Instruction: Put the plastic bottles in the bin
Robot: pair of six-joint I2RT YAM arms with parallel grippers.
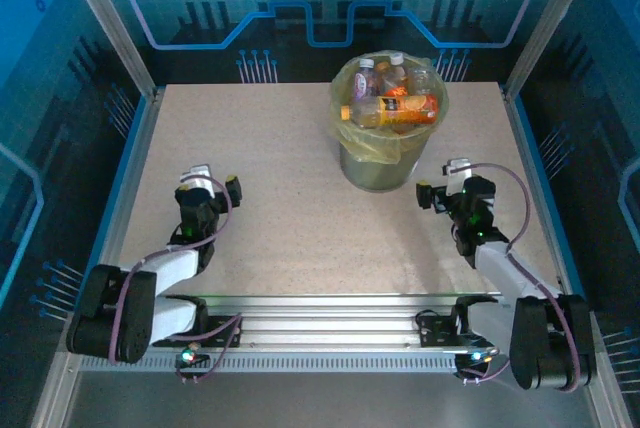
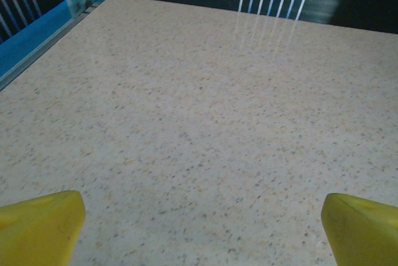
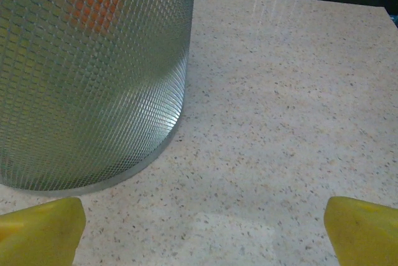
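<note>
The job looked finished. The plastic bottles [image 1: 395, 98], clear and orange, lay heaped inside the bin [image 1: 378, 170], which stood just ahead and to the left of the right pincer [image 1: 440, 184]. That pincer gaped fully wide and held nothing. The left pincer [image 1: 214, 180], well off from the bin, was equally wide and empty. The bin's round wall was fine mesh with a thin bag folded over the rim, standing on a speckled, slightly glossy table [image 1: 300, 228]. The next move probably called only for resting the arms.

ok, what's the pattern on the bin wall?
The bin has a fine diamond mesh wall, grey-green. It shows best in the right wrist view.
</note>
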